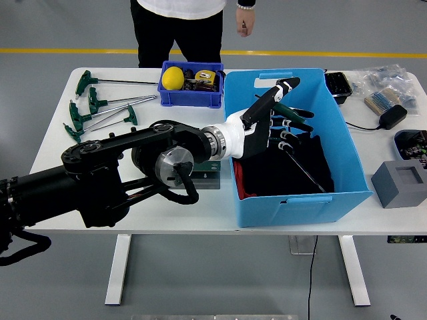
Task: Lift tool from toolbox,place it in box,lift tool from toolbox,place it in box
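Observation:
My left hand (283,123) reaches from the left over the rim of the big blue box (347,143) and hangs inside it above black cloth (267,175). Its fingers are curled on a green T-handle tool (291,111), thumb raised. The thin metal shaft of another tool (303,171) lies on the cloth just right of the hand; its handle is hidden behind the hand. The grey toolbox (210,167) sits left of the box, mostly hidden by my forearm. My right arm is out of view.
Several green T-handle tools (100,110) lie at the far left. A small blue bin (193,99) holds a yellow ball (173,78). A person stands at the far side, one hand (244,23) hanging. A grey block (399,183), brush (380,101) and black tray (338,85) are on the right.

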`<state>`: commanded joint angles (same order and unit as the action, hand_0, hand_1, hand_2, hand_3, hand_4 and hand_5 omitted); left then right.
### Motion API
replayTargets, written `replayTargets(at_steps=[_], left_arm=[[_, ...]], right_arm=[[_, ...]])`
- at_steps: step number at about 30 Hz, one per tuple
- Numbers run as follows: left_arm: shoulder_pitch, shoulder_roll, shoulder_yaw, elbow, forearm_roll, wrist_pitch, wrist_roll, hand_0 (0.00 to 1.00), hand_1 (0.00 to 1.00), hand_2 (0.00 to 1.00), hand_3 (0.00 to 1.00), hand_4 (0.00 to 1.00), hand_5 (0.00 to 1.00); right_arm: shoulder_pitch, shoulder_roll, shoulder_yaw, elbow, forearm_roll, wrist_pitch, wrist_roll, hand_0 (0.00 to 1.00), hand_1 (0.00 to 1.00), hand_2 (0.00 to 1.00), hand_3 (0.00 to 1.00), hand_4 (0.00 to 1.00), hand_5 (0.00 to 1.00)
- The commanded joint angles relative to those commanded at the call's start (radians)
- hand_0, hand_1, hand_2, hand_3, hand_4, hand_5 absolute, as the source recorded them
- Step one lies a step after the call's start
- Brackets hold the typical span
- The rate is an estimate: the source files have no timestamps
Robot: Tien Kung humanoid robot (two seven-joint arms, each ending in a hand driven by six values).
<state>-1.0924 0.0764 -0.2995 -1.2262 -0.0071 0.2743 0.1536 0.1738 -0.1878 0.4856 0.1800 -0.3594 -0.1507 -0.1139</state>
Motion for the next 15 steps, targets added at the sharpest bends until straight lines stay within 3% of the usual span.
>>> replayTargets(at_steps=[6,10,11,12,15], left_arm=[[-0.068,-0.076,0.054,0.156,0.086,0.016,-0.035,0.257,0.356,0.524,0.615,0.850,0.998],[-0.108,-0.076,0.084,0.243,0.225,0.012,-0.034,0.257,0.356,0.524,0.615,0.850,0.998],[-0.117,-0.076,0.092,0.261,0.270,0.008,-0.030,0.269,0.377,0.547,0.682,0.867,0.998],[-0.120,-0.076,0.096,0.268,0.297,0.006,-0.029,0.269,0.377,0.547,0.682,0.867,0.998],[-0.139,-0.076,0.108,0.312,0.423,-0.026,-0.006,0.269,0.377,0.547,0.682,0.867,0.998]], right_arm=[[0.009,-0.008,-0.015,0.000,0.006,-0.005,0.011,0.649,0.643,0.724,0.653,0.924,0.729],[0.017,-0.013,-0.016,0.001,-0.001,-0.009,0.016,0.649,0.643,0.724,0.653,0.924,0.729],[0.019,-0.014,-0.014,0.001,-0.004,-0.010,0.017,0.647,0.639,0.718,0.646,0.922,0.727],[0.019,-0.014,-0.014,0.001,-0.005,-0.010,0.017,0.647,0.639,0.718,0.646,0.922,0.727],[0.026,-0.017,-0.011,0.002,-0.016,-0.013,0.020,0.647,0.639,0.718,0.646,0.922,0.727]])
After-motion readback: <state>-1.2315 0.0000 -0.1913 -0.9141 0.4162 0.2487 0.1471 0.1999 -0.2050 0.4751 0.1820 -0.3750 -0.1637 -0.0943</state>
